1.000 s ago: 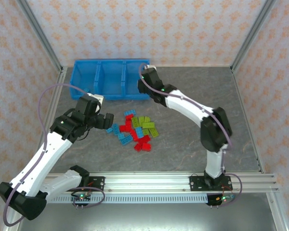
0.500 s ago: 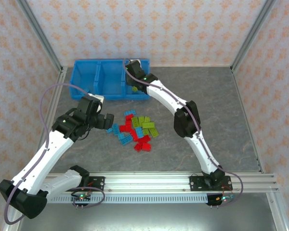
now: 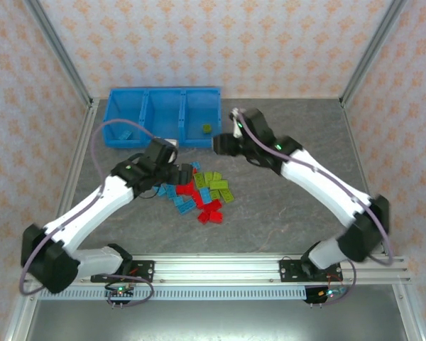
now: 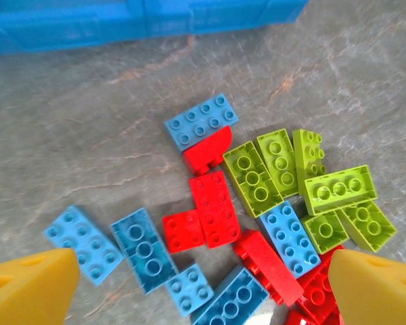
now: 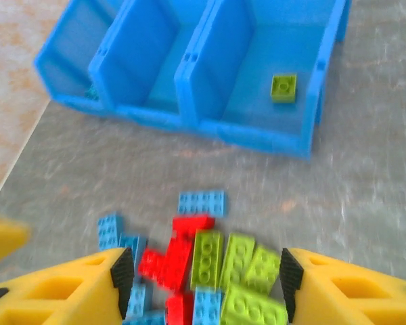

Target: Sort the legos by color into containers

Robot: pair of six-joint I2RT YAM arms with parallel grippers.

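Legos [image 3: 202,193] lie in a loose pile on the table [image 3: 284,213], with red, blue and green mixed, just in front of the tray [image 3: 165,92]. One green brick [image 5: 283,88] sits alone in the tray's right compartment (flat, studs down). A second ago my right gripper [image 3: 219,144] was over that compartment. Now it has pulled back off the tray and hangs between it and the pile, fingers apart with nothing between them. My left gripper [image 4: 203,265] has swung in from the pile's left side and hovers right over the bricks. Its fingers are spread wide and empty, with mostly red and blue ones beneath. The pile itself has not shifted.
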